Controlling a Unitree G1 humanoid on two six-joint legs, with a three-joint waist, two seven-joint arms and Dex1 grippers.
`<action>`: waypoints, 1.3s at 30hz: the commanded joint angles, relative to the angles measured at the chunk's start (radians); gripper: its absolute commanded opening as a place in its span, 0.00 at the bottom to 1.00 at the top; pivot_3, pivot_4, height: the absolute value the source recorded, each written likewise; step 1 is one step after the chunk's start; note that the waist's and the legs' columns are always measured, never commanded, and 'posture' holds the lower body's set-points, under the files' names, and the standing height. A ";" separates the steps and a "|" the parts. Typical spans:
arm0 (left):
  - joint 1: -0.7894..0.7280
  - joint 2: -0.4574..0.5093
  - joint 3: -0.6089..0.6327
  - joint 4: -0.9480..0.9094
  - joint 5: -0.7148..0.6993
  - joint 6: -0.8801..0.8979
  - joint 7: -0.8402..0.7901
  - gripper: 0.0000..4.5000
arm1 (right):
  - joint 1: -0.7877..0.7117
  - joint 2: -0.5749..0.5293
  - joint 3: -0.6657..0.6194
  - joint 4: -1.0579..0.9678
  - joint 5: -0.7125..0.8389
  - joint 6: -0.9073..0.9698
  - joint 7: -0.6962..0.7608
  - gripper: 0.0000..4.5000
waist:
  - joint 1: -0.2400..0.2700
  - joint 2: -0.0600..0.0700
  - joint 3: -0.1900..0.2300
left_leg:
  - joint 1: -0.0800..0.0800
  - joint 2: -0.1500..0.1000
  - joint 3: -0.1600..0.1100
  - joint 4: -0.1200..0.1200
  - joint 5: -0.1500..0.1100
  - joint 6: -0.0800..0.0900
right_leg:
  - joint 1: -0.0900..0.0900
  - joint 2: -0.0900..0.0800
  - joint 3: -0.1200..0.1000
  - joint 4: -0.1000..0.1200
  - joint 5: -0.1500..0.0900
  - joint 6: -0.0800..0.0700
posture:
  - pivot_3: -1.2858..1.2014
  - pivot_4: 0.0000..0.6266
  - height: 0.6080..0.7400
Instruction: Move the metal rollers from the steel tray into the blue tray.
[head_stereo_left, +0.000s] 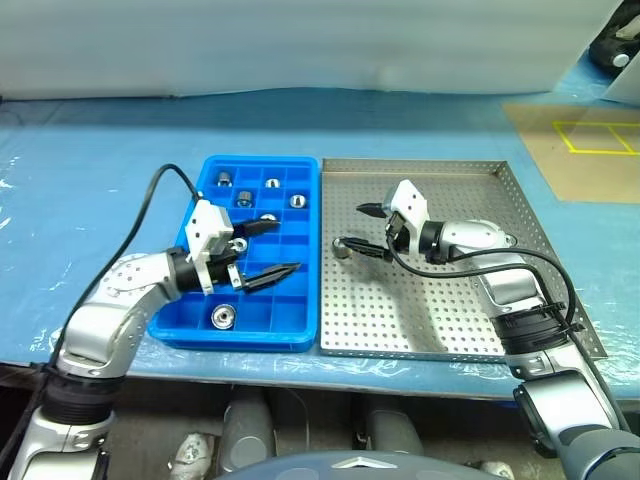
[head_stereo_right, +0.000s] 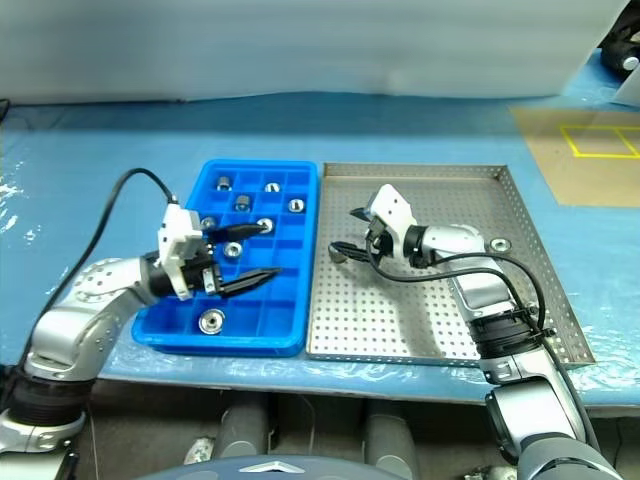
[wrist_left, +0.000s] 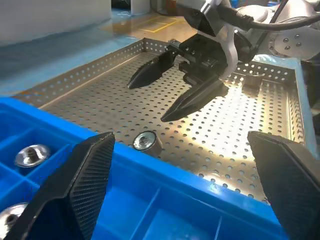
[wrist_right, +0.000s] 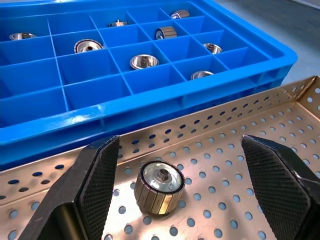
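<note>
Square silver perforated steel tray (head_stereo_left: 440, 320) touching glossy blue gridded plastic tray (head_stereo_left: 290, 335) on blue-sheeted bench (head_stereo_left: 90, 180). Black knurled-fingered left claw (head_stereo_left: 262, 250) over blue compartments, right claw (head_stereo_left: 362, 232) over perforations, both gaping, empty. Ribbed shiny hollow metal roller (wrist_right: 160, 186) on steel tray beside blue wall; more rollers (wrist_right: 144, 61) in compartments.

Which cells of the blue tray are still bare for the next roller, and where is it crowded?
In the blue tray, the near row beside the steel tray is mostly bare, and so are cells right of the lone near roller. The far rows are crowded with rollers. The open left gripper hovers over the middle cells.
</note>
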 joint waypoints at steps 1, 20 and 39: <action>-0.025 0.007 -0.023 0.019 -0.006 -0.005 -0.051 0.99 | 0.011 0.014 0.017 -0.049 -0.006 -0.004 -0.007 0.89 | -0.001 0.000 0.000 | 0.000 0.000 0.000 0.000 0.000 0.000 | 0.000 0.000 0.000 0.000 0.000 0.000 | 0.51 0.24 1.00; -0.023 0.020 -0.018 0.036 0.031 -0.032 -0.066 0.99 | -0.025 0.124 0.076 0.276 -0.112 -0.166 -0.042 0.89 | -0.002 0.000 0.000 | 0.000 0.000 0.000 0.000 0.000 0.000 | 0.001 0.000 -0.001 0.000 0.001 -0.001 | 0.50 0.24 1.00; -0.026 0.024 -0.009 0.045 0.025 -0.030 -0.066 1.00 | -0.026 0.152 0.054 0.317 -0.150 -0.214 -0.088 0.36 | -0.002 0.000 0.000 | 0.001 0.001 0.000 0.000 0.000 0.000 | 0.001 0.000 0.000 0.000 0.001 -0.001 | 0.50 0.24 1.00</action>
